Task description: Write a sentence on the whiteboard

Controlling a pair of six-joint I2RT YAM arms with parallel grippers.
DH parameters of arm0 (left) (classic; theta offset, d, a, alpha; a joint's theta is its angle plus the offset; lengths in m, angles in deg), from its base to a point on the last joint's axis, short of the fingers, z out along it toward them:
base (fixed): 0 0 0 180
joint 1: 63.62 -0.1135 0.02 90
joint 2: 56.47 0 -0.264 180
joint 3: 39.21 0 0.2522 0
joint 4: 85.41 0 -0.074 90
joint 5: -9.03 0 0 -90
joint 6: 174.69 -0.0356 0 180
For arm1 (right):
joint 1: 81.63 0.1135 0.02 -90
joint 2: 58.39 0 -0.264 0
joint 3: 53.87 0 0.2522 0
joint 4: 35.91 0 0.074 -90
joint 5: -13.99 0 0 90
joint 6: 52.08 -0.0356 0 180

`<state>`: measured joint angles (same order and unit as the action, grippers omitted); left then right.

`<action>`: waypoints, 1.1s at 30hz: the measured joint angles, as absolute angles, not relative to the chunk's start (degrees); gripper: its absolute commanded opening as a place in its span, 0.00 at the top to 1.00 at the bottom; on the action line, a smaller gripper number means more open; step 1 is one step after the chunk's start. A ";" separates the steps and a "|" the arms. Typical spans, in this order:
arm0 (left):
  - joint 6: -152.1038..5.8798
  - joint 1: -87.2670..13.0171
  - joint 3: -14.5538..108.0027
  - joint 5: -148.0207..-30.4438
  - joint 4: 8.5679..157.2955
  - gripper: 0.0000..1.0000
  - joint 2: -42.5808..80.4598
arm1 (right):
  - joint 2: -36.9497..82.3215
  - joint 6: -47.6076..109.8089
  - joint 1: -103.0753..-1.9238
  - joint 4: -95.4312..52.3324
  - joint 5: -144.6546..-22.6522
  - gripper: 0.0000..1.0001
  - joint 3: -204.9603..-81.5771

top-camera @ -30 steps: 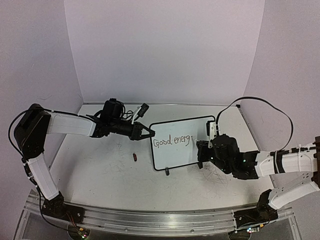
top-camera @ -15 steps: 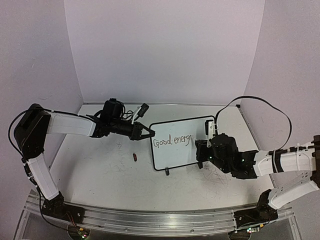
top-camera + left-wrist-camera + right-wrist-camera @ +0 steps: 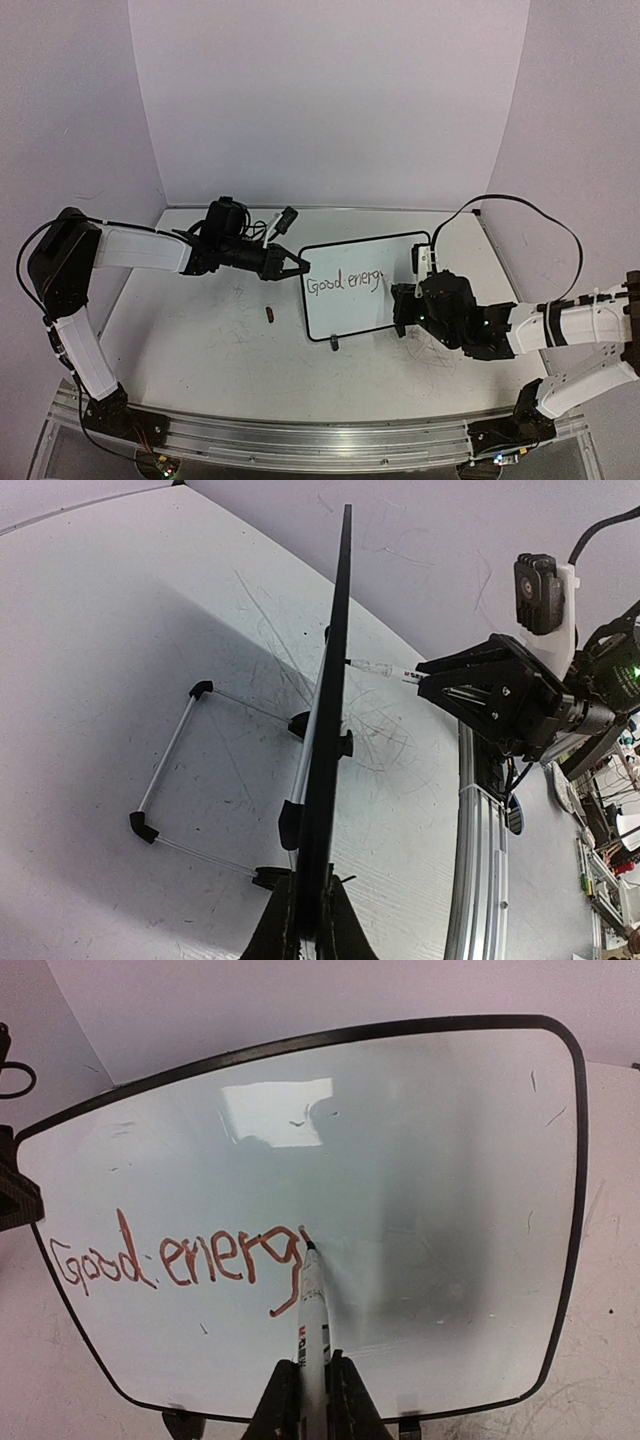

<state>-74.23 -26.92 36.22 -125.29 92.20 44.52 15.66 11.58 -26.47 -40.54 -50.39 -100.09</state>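
At the far left, the left arm reaches across the white, scuffed worktop (image 3: 190,345) toward the middle. The left gripper (image 3: 293,265) is pressed together on the left edge of the small rectangular whiteboard (image 3: 350,312) with its thin black rim and rounded corners. In the left wrist view the left gripper (image 3: 308,935) pinches that rim, and the whiteboard (image 3: 335,680) shows edge-on. Behind the board a thin silver wire stand (image 3: 168,770) with black corner feet rests on the worktop (image 3: 90,630).

Just in front of the left gripper and near the board's lower left corner, a small dark red cap (image 3: 270,314) lies apart on the worktop.

The whiteboard stands propped near the middle of the worktop, its face toward the right arm. On the whiteboard (image 3: 440,1160) the red-brown handwritten sentence (image 3: 175,1260) reads "Good energ" so far, running from the left rim toward the board's middle.

To the right of the last letter, the tip of a slim white-barrelled marker (image 3: 313,1310) touches the board, just beside the tail of the "g". The right gripper (image 3: 310,1385) pinches the marker's barrel. From above, the right gripper (image 3: 400,305) sits at the board's right part, the right arm stretching away to the right edge.
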 measured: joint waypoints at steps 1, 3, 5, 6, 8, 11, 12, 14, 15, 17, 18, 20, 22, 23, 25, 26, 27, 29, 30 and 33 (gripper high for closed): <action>-74.23 -26.92 36.22 -125.29 92.18 1.00 44.52 | 15.59 11.42 -26.47 -40.52 -50.39 1.00 -99.93; -74.23 -26.90 36.22 -125.29 92.20 1.00 44.52 | 15.37 11.11 -26.47 -40.46 -50.39 1.00 -99.55; -74.23 -26.89 36.22 -125.29 92.20 1.00 44.52 | 15.28 10.89 -26.47 -40.34 -50.39 1.00 -99.34; -74.23 -26.89 36.22 -125.29 92.20 1.00 44.52 | 15.26 10.83 -26.47 -40.29 -50.39 1.00 -99.34; -74.23 -26.89 36.22 -125.31 92.18 1.00 44.52 | 15.16 10.82 -26.47 -40.19 -50.38 1.00 -99.34; -74.23 -26.89 36.22 -125.31 92.20 1.00 44.52 | 15.08 10.82 -26.47 -40.06 -50.23 1.00 -99.34; -74.23 -26.89 36.22 -125.31 92.20 1.00 44.52 | 15.08 10.84 -26.47 -40.06 -50.18 1.00 -99.34; -74.23 -26.89 36.22 -125.31 92.20 1.00 44.52 | 15.08 10.95 -26.47 -40.07 -50.13 1.00 -99.34; -74.23 -26.89 36.22 -125.31 92.20 1.00 44.52 | 15.08 11.09 -26.47 -40.08 -50.11 1.00 -99.35; -74.23 -26.89 36.22 -125.31 92.20 1.00 44.52 | 15.10 11.45 -26.47 -40.10 -49.94 1.00 -99.46; -74.23 -26.89 36.22 -125.29 92.20 1.00 44.52 | 15.13 11.67 -26.48 -40.10 -49.84 1.00 -99.60; -74.23 -26.89 36.22 -125.29 92.20 1.00 44.52 | 15.31 12.07 -26.49 -40.13 -49.60 1.00 -100.01; -74.23 -26.89 36.22 -125.30 92.18 1.00 44.52 | 15.44 12.35 -26.52 -40.18 -49.41 1.00 -100.37; -74.23 -26.89 36.22 -125.30 92.19 1.00 44.52 | 15.45 12.48 -26.56 -40.20 -49.31 1.00 -100.52; -74.23 -26.89 36.22 -125.31 92.20 1.00 44.50 | 15.45 12.72 -26.72 -40.30 -49.05 1.00 -100.79; -74.23 -26.89 36.22 -125.30 92.19 1.00 44.50 | 15.46 12.87 -26.77 -40.38 -48.96 1.00 -100.89; -74.23 -26.89 36.22 -125.29 92.20 1.00 44.50 | 15.52 13.01 -26.85 -40.46 -48.85 1.00 -100.99; -74.23 -26.89 36.22 -125.28 92.18 1.00 44.50 | 15.64 13.16 -26.90 -40.57 -48.80 1.00 -101.07; -74.23 -26.89 36.22 -125.26 92.18 1.00 44.50 | 15.68 13.24 -26.91 -40.58 -48.79 1.00 -101.09; -74.23 -26.89 36.22 -125.22 92.16 1.00 44.48 | 15.73 13.41 -26.91 -40.58 -48.81 1.00 -101.09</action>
